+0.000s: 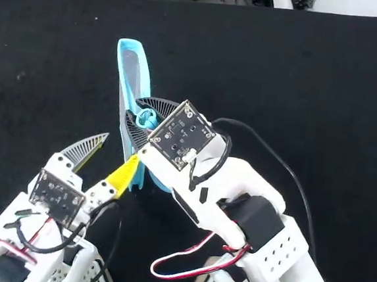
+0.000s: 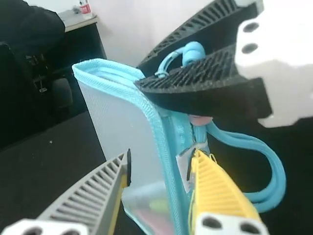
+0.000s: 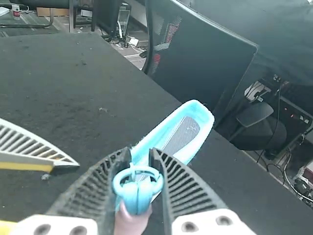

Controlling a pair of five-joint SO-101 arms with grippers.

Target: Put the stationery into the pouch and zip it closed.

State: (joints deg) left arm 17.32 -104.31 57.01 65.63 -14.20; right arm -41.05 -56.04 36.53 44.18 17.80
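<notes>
The left claw (image 1: pixel 120 147) is nearest the arms' bases and is about half open. Its grey finger (image 1: pixel 85 148) stands off to one side, apart from the pouch (image 1: pixel 134 70). Its yellow finger (image 1: pixel 123 173) lies against the pouch's near end, right by the zip edge. In the left wrist view the near corner of the pouch sits in the gap between the two fingers.

Just past it, the right claw (image 3: pixel 140 152) is pressed together on the pull (image 3: pixel 137 185), a light blue ring at the zip. Its black ribbed fingers are on either side of the ring, above the pouch's top edge. A light blue strap (image 2: pixel 276 176) loops out from the same end of the pouch.

The pouch is light blue with a mesh face. It is held up on edge above the black tabletop (image 1: pixel 280 70), and its long side runs away from the arms, its far end well beyond both claws. Pale green and pink shapes show faintly through the mesh near the bottom; they may be stationery inside, but they are too vague to name.

Beyond the tabletop's far edge, in the right wrist view, is a dark panel (image 3: pixel 205 54).
</notes>
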